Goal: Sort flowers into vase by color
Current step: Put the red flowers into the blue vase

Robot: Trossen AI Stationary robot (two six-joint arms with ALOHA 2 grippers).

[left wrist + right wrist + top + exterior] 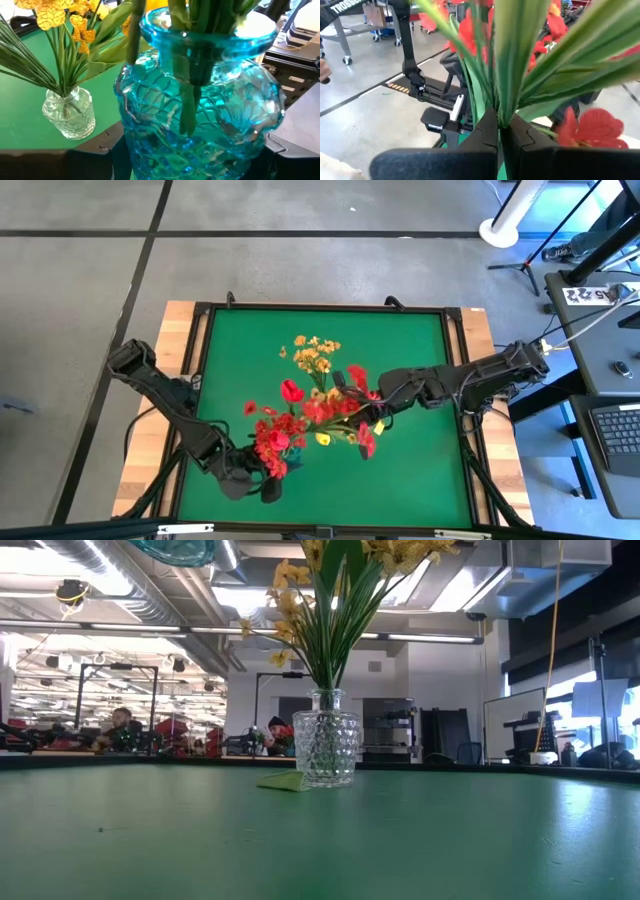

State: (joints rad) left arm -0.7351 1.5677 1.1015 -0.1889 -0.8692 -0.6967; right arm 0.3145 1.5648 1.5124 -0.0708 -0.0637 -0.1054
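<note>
High view: green mat (400, 380) on the table, yellow flowers (315, 352) near its middle, red flowers (283, 430) massed toward the near edge. Left gripper (262, 472) under the red cluster at the near left; right gripper (372, 402) reaching in from the right among red blooms and stems.

Low view: clear vase (327, 750) upright on the mat, holding the yellow sprigs on green stems. Blue vase (175, 549) only a sliver at the upper edge (off the mat, raised).

Left wrist view: blue vase filling the frame, green stems standing in its mouth, left pincer spread wide around its body, holding it. Clear vase with yellow blooms beyond, apart.

Right wrist view: right fingers (520, 137) pinched tight on a bundle of green stems (502, 75), red blooms fanned above.
</note>
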